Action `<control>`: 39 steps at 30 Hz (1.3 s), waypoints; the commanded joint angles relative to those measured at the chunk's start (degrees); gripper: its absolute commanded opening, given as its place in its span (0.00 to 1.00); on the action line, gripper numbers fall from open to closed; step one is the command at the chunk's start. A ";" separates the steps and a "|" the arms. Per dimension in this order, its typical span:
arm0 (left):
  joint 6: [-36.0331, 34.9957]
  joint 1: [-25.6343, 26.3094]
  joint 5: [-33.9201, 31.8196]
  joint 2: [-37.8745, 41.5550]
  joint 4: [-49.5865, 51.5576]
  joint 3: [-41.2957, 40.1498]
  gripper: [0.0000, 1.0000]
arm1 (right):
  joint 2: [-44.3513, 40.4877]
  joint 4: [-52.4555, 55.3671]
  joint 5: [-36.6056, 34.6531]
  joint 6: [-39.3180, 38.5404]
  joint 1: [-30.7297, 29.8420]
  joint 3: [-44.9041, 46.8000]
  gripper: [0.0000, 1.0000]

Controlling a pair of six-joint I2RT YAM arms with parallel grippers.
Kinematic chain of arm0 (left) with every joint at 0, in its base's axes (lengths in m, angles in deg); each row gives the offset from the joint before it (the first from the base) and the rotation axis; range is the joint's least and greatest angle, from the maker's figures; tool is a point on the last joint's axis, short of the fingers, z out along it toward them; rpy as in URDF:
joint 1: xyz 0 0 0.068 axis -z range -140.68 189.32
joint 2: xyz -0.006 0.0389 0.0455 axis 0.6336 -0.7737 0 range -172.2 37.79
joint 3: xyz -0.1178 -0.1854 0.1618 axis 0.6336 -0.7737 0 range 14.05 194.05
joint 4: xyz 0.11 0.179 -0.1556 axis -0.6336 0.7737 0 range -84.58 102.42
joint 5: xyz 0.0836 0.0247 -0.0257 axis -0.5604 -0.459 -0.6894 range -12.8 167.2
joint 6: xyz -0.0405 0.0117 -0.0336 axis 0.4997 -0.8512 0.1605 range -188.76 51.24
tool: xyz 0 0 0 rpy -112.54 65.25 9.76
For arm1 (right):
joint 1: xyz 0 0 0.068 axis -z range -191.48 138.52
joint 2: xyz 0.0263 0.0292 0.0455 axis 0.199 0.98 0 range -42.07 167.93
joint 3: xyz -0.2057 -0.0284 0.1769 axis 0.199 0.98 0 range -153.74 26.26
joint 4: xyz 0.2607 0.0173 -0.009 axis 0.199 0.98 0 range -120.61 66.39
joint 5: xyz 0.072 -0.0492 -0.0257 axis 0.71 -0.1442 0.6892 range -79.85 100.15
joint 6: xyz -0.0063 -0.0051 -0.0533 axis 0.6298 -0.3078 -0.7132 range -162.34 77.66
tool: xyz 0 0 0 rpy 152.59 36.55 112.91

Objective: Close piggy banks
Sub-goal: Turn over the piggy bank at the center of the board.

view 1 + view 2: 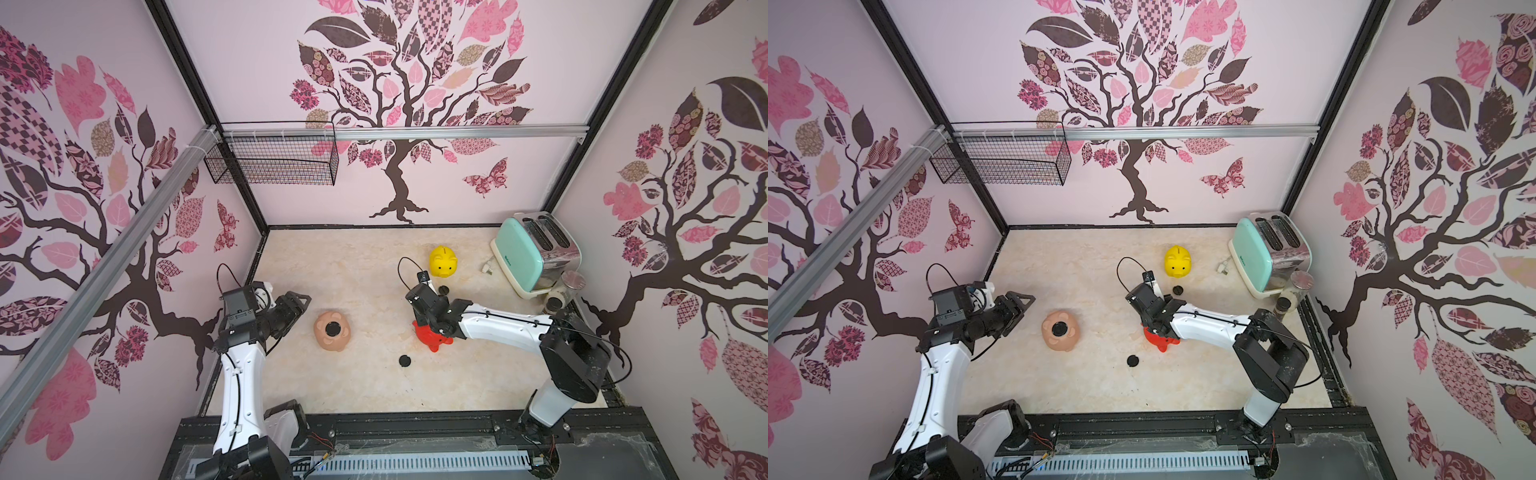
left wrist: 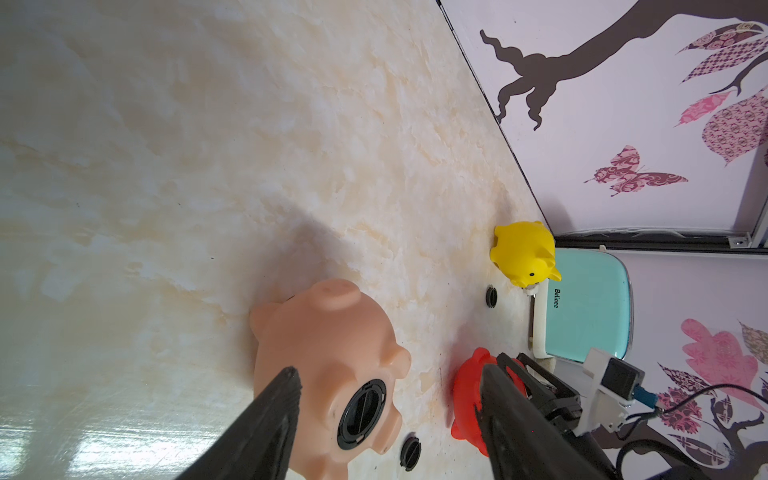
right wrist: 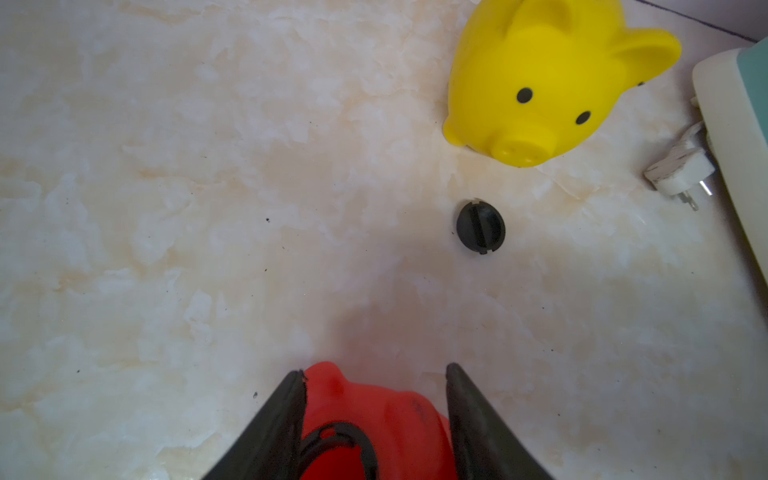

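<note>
table [image 1: 353,386]: smooth, pale marbled top that carries everything.
near plug [image 1: 405,360]: small black round disc, flat and loose, just on the near side of the red piggy bank and slightly to its left.
red piggy bank [image 3: 374,411]: glossy red plastic, rolled off its feet. Its black-rimmed belly hole faces up and has no plug. Its long axis seems to run along the gripper's reach, but the wrist hides most of it from above.
right gripper [image 3: 374,370]: closing around the red piggy bank, one dark pad on each flank.
deciding relation: the near plug lies farther than the far plug from the busy right arm, so the free left arm looks likelier to fetch it.
peach piggy bank [image 1: 332,331]: well left of the red piggy bank, belly up, smooth and rounded, with a black plug seated in its hole.
left gripper [image 1: 301,301]: spread wide and empty, farther left, apart from the peach piggy bank.
far plug [image 1: 444,289]: black, ridged face, lying loose just beyond the red piggy bank.
yellow piggy bank [image 1: 443,262]: farther back, upright on its feet, belly hidden.
</note>
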 commanded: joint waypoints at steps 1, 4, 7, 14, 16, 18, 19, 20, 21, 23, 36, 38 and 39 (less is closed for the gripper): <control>-0.55 0.25 0.70 0.50 -1.08 -0.45 0.70 | -1.94 0.72 6.17 1.63 1.76 1.85 0.55; -0.54 0.24 0.70 0.49 -0.91 -0.51 0.70 | -3.46 -0.20 8.34 1.70 2.73 3.25 0.52; -0.45 0.32 0.63 0.50 -1.00 -0.57 0.70 | -4.97 -1.10 10.13 2.05 3.65 4.71 0.50; -0.45 0.26 0.62 0.55 -1.13 -0.60 0.70 | -7.41 -3.01 12.89 2.52 5.56 7.67 0.50; -0.45 0.26 0.62 0.49 -1.08 -0.56 0.70 | -7.74 -3.01 13.35 2.52 5.97 8.02 0.50; -0.53 0.26 0.57 0.38 -1.06 -0.60 0.70 | -8.11 -3.00 14.61 2.60 6.49 8.37 0.50; -0.52 0.28 0.59 0.29 -1.01 -0.57 0.70 | -8.41 -2.98 15.29 2.78 6.81 8.68 0.51; -0.53 0.39 0.53 0.29 -0.96 -0.50 0.70 | -8.81 -3.23 15.58 2.87 7.04 9.17 0.50; -0.58 0.41 0.53 0.29 -0.97 -0.52 0.70 | -9.22 -3.39 15.59 2.87 7.21 9.64 0.50; -0.53 0.43 0.44 0.30 -0.95 -0.49 0.70 | -10.02 -3.53 15.93 2.70 7.65 10.46 0.50; -0.62 0.43 0.46 0.03 -0.87 -0.50 0.70 | -14.75 -7.17 22.74 3.58 12.12 15.43 0.55; -0.63 0.44 0.47 0.04 -0.96 -0.52 0.71 | -15.08 -7.13 23.43 3.65 12.59 15.59 0.57; -0.62 0.47 0.44 0.05 -0.95 -0.50 0.70 | -15.25 -7.13 23.80 3.64 12.95 15.67 0.57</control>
